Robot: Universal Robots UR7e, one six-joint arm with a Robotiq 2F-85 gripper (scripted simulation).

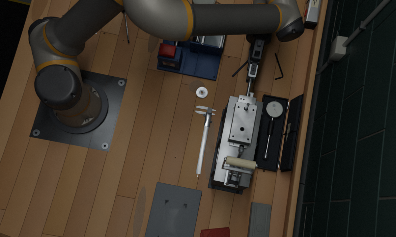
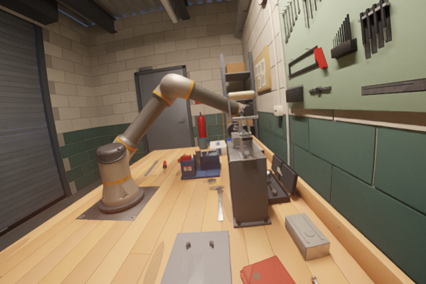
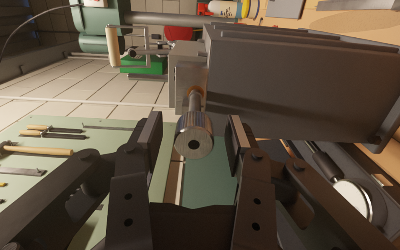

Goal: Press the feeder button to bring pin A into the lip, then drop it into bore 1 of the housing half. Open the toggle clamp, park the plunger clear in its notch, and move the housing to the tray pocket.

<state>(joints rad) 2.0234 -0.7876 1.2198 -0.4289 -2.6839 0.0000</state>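
On the right of the bench stands the tall grey fixture block (image 1: 233,147), with the steel housing half (image 1: 243,122) lying on top. Pin A (image 1: 247,106) stands in the housing's bore nearest the arm. A second bore (image 1: 241,128) shows as a dark hole. The toggle clamp (image 1: 240,163) with its cream handle (image 3: 113,46) sits at the fixture's other end. The plunger (image 1: 249,87) sticks out of the fixture's near end, and its knurled knob (image 3: 193,139) lies between the fingers of my open gripper (image 3: 193,141), which holds nothing. The blue feeder (image 1: 190,57) with its red button (image 1: 167,50) stands to the left.
The grey tray (image 1: 173,210) lies at the bench's near edge. An open case with a dial gauge (image 1: 274,129) sits right of the fixture. A caliper (image 1: 204,134) and a white roll (image 1: 202,92) lie left of it. A hex key (image 1: 278,67), a grey box (image 1: 260,219) and a red pad (image 1: 215,232) are nearby.
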